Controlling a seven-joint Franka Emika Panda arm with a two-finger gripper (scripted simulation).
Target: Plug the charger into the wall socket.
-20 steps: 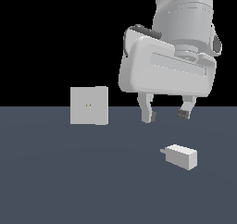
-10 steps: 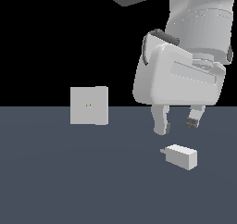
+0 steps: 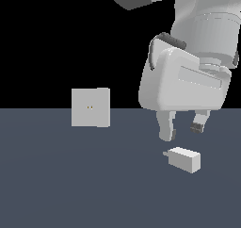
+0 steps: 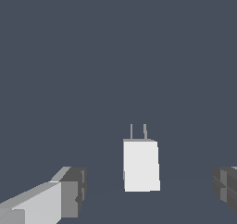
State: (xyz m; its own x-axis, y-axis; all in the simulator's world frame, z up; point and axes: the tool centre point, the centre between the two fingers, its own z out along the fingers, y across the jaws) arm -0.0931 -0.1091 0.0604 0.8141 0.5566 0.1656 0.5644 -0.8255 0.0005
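**Surfaces as I see them from the console**

The small light-grey rectangular charger block [image 3: 184, 159] [image 4: 141, 165] looks like smooth matt plastic to me, with flat, untextured faces; its two thin grey prongs [image 4: 138, 131] read as dull metal. The flat light-grey square wall socket plate [image 3: 90, 107] has the same matt, plain finish, with two tiny yellowish holes. The large pale-grey gripper [image 3: 184, 127] has a smooth shell with a soft satin sheen, and its darker grey finger pads [image 4: 73, 192] look matt, rubbery. The dark slate-blue floor [image 3: 70, 184] is uniformly matt and featureless.
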